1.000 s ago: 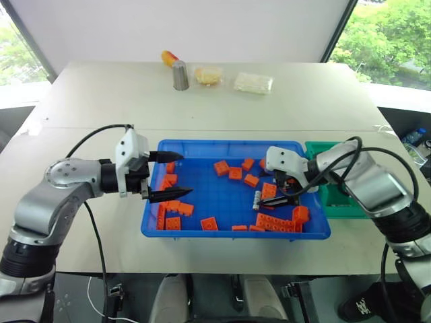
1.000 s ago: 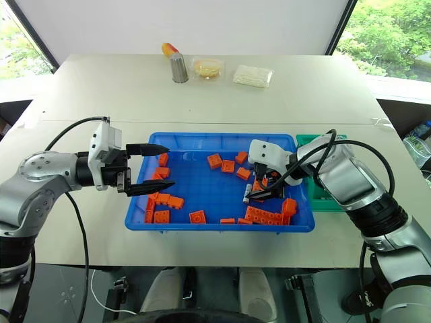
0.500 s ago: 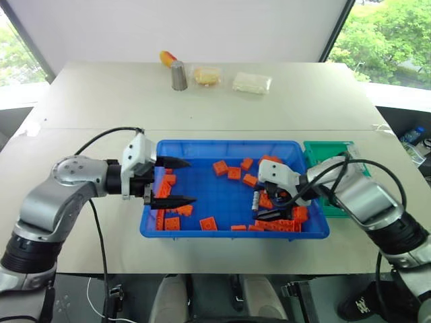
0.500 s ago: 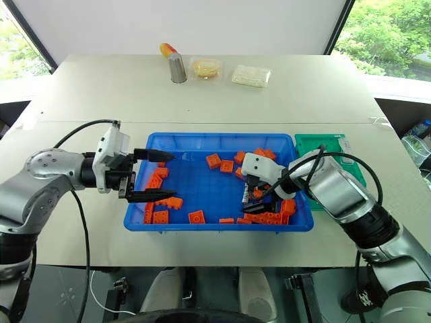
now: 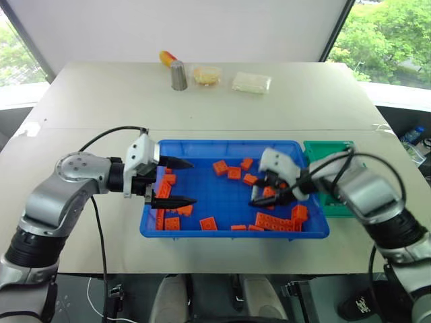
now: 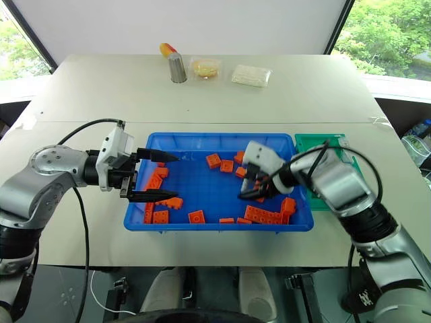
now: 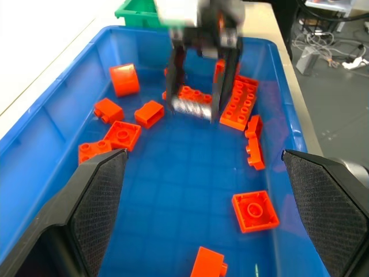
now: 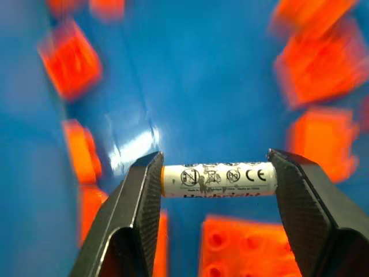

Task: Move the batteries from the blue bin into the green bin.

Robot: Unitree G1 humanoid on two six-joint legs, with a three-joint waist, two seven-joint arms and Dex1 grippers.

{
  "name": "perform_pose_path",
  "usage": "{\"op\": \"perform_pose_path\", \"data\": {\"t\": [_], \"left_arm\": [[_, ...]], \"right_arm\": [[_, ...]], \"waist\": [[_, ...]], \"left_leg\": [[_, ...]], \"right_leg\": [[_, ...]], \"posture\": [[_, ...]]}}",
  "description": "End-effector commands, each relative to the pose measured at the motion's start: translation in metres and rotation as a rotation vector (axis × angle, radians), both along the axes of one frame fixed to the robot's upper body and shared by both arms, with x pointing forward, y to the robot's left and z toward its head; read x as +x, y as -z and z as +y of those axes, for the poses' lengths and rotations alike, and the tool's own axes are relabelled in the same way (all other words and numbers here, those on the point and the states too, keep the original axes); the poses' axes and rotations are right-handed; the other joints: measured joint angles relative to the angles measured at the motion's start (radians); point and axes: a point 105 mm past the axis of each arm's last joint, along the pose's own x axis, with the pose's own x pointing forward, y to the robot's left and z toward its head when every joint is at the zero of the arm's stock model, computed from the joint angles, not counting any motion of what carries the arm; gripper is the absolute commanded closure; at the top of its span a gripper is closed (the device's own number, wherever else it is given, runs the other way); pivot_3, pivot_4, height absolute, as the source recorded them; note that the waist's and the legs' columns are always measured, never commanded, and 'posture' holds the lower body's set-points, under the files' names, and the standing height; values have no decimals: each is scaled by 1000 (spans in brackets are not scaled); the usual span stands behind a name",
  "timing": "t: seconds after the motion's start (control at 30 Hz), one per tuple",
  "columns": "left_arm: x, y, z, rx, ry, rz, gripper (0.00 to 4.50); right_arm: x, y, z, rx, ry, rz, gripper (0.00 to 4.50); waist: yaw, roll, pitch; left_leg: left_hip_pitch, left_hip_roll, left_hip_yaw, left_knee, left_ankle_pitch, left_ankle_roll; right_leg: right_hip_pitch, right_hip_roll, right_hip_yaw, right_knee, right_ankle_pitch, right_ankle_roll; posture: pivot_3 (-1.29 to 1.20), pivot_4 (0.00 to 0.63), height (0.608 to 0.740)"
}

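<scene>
- Fingers (image 8: pixel 138 196) of the right gripper (image 8: pixel 216 180) pinch a battery (image 8: pixel 218 179) end-to-end above the blue bin (image 5: pixel 222 145), ready for the green bin (image 5: pixel 328 148).
- Left gripper (image 5: pixel 172 182) waits wide at the blue bin's left edge, empty.

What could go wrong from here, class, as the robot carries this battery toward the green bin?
1. The right gripper pinches the battery only by its two ends, so it may slip out and fall back among the orange bricks.
2. The battery must cross the blue bin rim to reach the green bin; a low carry could clip it.
3. The open left gripper hovers over the blue bin, apart from the right; a reach across could crowd it.
</scene>
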Motion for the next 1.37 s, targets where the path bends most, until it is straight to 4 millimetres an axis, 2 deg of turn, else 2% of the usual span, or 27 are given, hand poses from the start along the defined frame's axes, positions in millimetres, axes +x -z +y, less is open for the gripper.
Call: {"op": "perform_pose_path", "data": {"t": [0.03, 0.1, 0.17, 0.2, 0.37, 0.43, 0.5, 0.53, 0.63, 0.73, 0.83, 0.93, 1.03, 1.1, 1.23, 1.37], "left_arm": [[0, -5, -1, 0, 8, -38, 0], [0, -4, 0, 0, 9, -38, 0], [1, -3, 1, 1, 10, -39, 0], [2, -3, 1, 1, 11, -39, 0], [6, -5, 1, -2, 16, -48, 0], [7, -6, 1, -4, 16, -48, 0], [8, -7, 2, -2, 15, -50, 0], [8, -8, 3, -2, 14, -50, 0], [10, -10, 10, 8, -3, -51, 0], [12, -12, 17, 15, -29, -53, 0], [12, -19, 30, 33, -53, -65, 0], [11, -28, 45, 42, -87, -67, 0], [10, -36, 63, 65, -133, -75, 0], [9, -40, 73, 74, -159, -76, 0], [11, -46, 86, 82, -206, -81, 0], [14, -47, 94, 88, -245, -92, 0]], "right_arm": [[19, -46, -47, 29, 196, -138, 2272], [23, -52, -70, 4, 274, -168, 2272], [24, -49, -105, -39, 382, -165, 2272], [22, -47, -116, -53, 411, -163, 2272], [12, -18, -138, -157, 441, -148, 2272], [16, -10, -152, -170, 512, -162, 1225], [18, -11, -156, -158, 537, -184, 318], [20, -15, -156, -133, 543, -197, 79], [25, -41, -151, -40, 520, -269, 79], [22, -61, -157, 1, 463, -321, 79], [-4, -72, -163, -5, 251, -312, 79], [-22, -69, -185, -67, 169, -262, 79], [-28, -67, -207, -69, 189, -224, 79], [-30, -58, -218, -100, 197, -203, 79], [-30, -40, -231, -113, 219, -163, 79], [-26, -30, -234, -105, 224, -160, 79]], "waist": [[9, -1, 0], [20, -1, -1], [25, -1, -1], [26, -1, -1], [18, -1, -1], [10, 0, -1], [3, 0, -1], [0, 0, -1], [-6, 0, -1], [-2, 1, 0], [8, 1, 0], [9, 1, 0], [-1, 1, 0], [-7, 1, 0], [-8, 2, 0], [-6, 3, 0]], "left_leg": [[0, 0, 0, 0, 0, 0], [0, 0, -1, 0, 0, 0], [0, 0, 1, 0, 0, 0], [-1, 0, 1, 0, 0, 0], [0, 0, 1, 0, 0, 1], [0, 0, 1, 0, 0, 1], [1, 0, 1, 0, 0, 1], [1, 0, 1, 0, 0, 1], [1, 0, 1, 0, 0, 1], [1, 0, 1, 0, 0, 1], [0, 0, 0, -1, 0, 1], [0, 0, 1, -1, -1, 2], [1, 0, 3, 0, -1, 2], [2, 0, 3, 0, -1, 2], [3, 0, 3, 0, -1, 2], [3, 0, 3, 0, -1, 2]], "right_leg": [[0, 0, 0, 0, 0, 0], [1, 0, -1, -1, -1, -1], [1, -1, -1, -2, -1, -1], [1, -1, 0, -2, -1, -1], [0, 0, 0, -2, 0, 0], [0, 0, 1, -1, 0, 0], [1, 0, 1, -1, 0, 0], [1, 0, 1, 0, 0, 0], [1, 0, 1, 0, 0, 0], [0, 1, 1, 0, 0, 1], [0, 1, 0, 0, 0, 1], [1, 0, 0, -2, 0, 1], [2, -1, 1, -3, -1, 1], [2, -2, 1, -2, -1, 0], [1, 0, 1, 0, -1, 0], [1, 0, 1, 1, -1, 0]], "posture": [[0, 150, 740], [0, 150, 740], [0, 150, 740], [0, 150, 740], [0, 150, 740], [0, 150, 740], [0, 150, 740], [0, 150, 740], [0, 150, 740], [0, 150, 740], [0, 150, 740], [0, 150, 740], [0, 150, 740], [0, 150, 740], [0, 150, 740], [0, 150, 740]]}}
